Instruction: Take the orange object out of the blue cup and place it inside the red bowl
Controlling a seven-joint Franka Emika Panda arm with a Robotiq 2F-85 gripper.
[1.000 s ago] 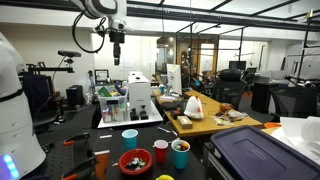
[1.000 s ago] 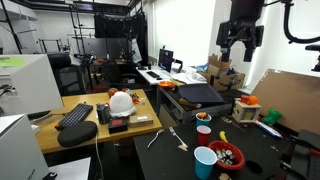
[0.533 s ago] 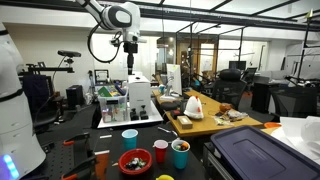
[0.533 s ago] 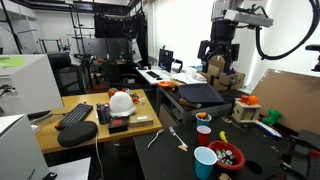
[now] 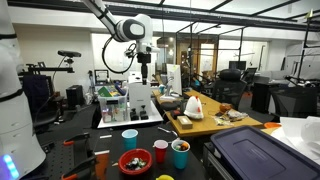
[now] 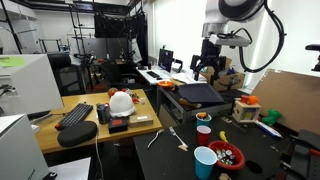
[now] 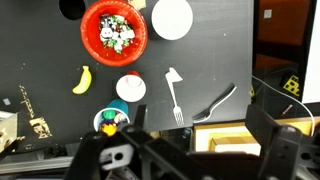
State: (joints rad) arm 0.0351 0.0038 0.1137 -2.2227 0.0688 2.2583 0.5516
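Note:
The blue cup [image 5: 180, 156] stands at the dark table's edge with the orange object [image 5: 180, 145] showing at its mouth. In the wrist view the cup [image 7: 111, 122] is at lower left, with the orange object [image 7: 110, 127] inside. The red bowl [image 5: 134, 161] holds small mixed bits; from the wrist its rim [image 7: 90, 20] is at the top. My gripper [image 5: 145, 72] hangs high above the table, far from the cups. It also shows in an exterior view [image 6: 207, 70]. In the wrist view its jaws [image 7: 190, 150] are open and empty.
A red cup [image 7: 130, 88] stands between the bowl and the blue cup, and a paler light-blue cup [image 7: 172, 18] is beside the bowl. A banana [image 7: 82, 79], a white fork [image 7: 173, 95] and a silvery fork [image 7: 215, 103] lie on the table. A cluttered wooden desk [image 5: 205, 125] stands nearby.
The arm has swung sideways and come lower, carrying the gripper closer to above the table's cups. The cups, bowl and orange object have not moved.

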